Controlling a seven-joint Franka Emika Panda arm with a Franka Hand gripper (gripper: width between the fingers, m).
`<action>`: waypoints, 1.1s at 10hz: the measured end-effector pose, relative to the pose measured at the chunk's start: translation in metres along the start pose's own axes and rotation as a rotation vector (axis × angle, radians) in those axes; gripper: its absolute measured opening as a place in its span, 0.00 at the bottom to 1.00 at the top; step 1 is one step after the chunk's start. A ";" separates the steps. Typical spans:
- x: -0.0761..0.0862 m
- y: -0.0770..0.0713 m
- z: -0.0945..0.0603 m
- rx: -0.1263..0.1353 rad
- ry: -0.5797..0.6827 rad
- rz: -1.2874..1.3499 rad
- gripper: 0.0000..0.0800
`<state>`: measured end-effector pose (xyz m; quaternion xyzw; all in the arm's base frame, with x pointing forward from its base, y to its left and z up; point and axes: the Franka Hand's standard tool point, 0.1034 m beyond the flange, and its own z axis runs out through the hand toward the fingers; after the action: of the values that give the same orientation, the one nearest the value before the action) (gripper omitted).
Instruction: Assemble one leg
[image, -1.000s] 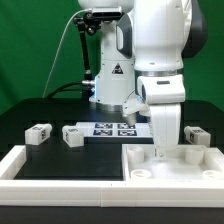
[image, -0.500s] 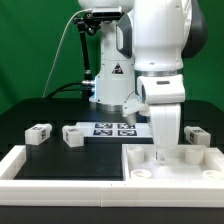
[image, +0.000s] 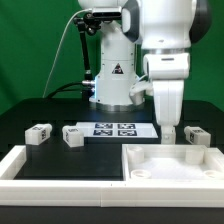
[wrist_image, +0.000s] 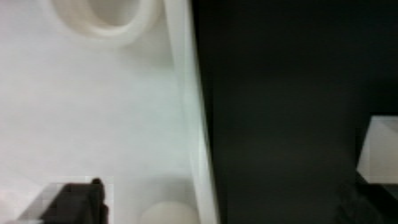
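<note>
Green backdrop, black worktop (image: 28, 118). The hand (image: 168, 131) hangs above the far rim of the white recessed panel (image: 182, 166). Its fingers are parted. The leg (image: 196, 134) sits on the worktop just behind it, ungripped.

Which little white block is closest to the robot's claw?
The leg just behind the gripper; of the others, two lie far left and one far right.

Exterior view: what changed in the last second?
The gripper lifted up out of the panel and shifted toward the exterior view's right. No grab or release is visible. The four loose legs, the panel and the marker board stayed put.
</note>
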<state>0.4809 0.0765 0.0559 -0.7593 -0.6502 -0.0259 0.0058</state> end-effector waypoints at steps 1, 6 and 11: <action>0.005 -0.005 -0.006 -0.006 -0.002 0.035 0.81; 0.002 -0.014 0.001 0.020 0.003 0.488 0.81; 0.050 -0.056 0.008 0.055 0.010 1.193 0.81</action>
<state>0.4334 0.1352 0.0491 -0.9928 -0.1119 -0.0049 0.0421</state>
